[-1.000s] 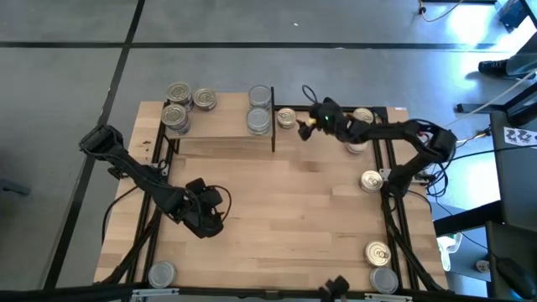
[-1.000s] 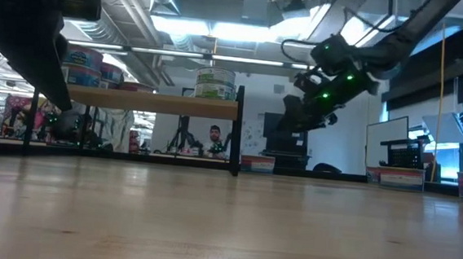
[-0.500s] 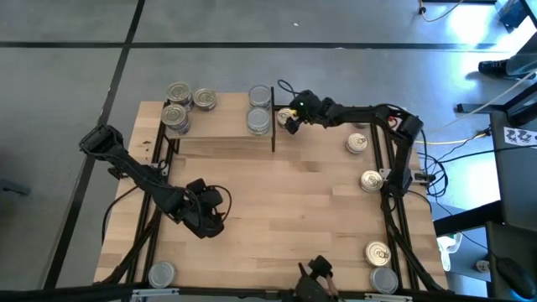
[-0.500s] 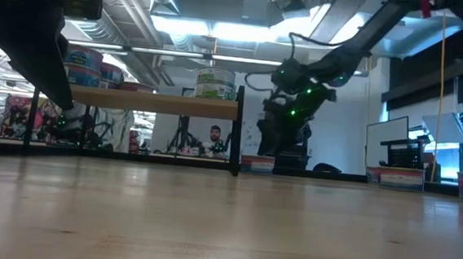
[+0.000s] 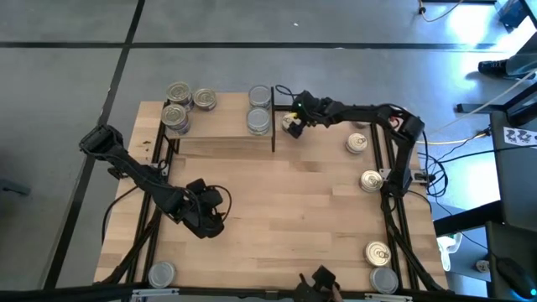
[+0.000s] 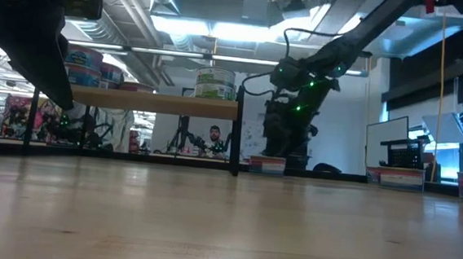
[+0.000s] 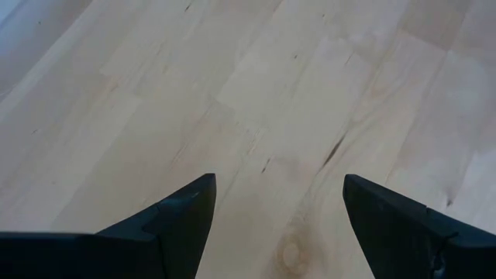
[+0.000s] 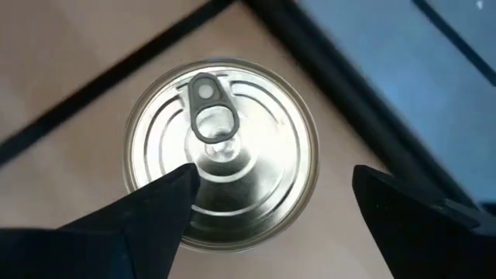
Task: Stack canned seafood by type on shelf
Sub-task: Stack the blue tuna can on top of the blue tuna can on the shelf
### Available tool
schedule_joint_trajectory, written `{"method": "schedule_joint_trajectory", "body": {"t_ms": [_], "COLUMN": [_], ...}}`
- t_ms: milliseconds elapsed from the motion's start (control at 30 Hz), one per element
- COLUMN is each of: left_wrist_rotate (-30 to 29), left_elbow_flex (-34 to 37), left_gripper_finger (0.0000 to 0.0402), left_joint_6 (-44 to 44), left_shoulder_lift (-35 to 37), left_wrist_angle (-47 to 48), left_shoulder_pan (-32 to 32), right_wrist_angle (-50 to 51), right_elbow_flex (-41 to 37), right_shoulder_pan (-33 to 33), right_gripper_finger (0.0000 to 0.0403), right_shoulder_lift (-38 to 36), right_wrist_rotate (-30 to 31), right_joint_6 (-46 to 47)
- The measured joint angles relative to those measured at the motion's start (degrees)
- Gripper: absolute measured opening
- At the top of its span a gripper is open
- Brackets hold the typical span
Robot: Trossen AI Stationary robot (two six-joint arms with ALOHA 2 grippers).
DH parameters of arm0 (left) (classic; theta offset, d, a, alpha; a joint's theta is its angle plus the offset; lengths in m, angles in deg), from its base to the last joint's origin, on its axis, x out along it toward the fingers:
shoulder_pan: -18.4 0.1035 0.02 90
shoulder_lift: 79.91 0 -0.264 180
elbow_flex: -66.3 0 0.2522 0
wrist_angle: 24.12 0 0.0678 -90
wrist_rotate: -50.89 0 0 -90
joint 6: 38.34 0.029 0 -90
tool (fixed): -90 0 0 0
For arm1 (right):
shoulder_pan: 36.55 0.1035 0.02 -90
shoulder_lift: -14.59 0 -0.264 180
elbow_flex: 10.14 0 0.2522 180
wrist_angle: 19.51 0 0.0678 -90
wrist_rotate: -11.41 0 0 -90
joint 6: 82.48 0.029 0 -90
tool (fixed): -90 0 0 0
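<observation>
A gold pull-tab tin (image 8: 221, 155) stands lid up on the table just right of the shelf (image 5: 220, 141). My right gripper (image 8: 271, 221) hovers over this tin (image 5: 288, 122), open and pointing steeply down, with one finger over its lid, the other clear of it, and no contact that I can see. Several tins (image 5: 178, 94) stand on the shelf, some stacked in twos (image 6: 215, 83). My left gripper (image 5: 206, 220) waits open over bare wood (image 7: 271, 155) at the table's near left.
Loose tins stand along the right edge (image 5: 358, 143) (image 5: 372, 179) (image 5: 377, 252) and in the near corners (image 5: 384, 279) (image 5: 162, 273). The shelf's black right post (image 5: 273, 126) rises right beside the tin under my right gripper. Bare wood fills the table's middle (image 5: 294, 193).
My right gripper has gone down and tipped steeply downward; it now stands over the tin beside the shelf post. It stays open.
</observation>
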Motion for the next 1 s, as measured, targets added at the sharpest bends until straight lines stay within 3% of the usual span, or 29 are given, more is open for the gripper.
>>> {"method": "schedule_joint_trajectory", "body": {"t_ms": [367,1000], "left_wrist_rotate": [0.0,0.02], "left_elbow_flex": [0.0,0.0], "left_gripper_finger": [0.0278,0.0278], "left_joint_6": [-0.15,-1.27], "left_shoulder_lift": [0.0,0.0], "left_wrist_angle": [0.02,0.06], "left_shoulder_pan": [0.0,0.0], "right_wrist_angle": [11.62,12.47], "right_elbow_flex": [-0.09,-0.27], "right_shoulder_pan": [9.54,29.46], "right_gripper_finger": [0.0351,0.0351], "right_shoulder_lift": [-1.67,-1.65], "right_wrist_rotate": [3.47,5.27], "right_joint_6": [-1.14,6.33]}}
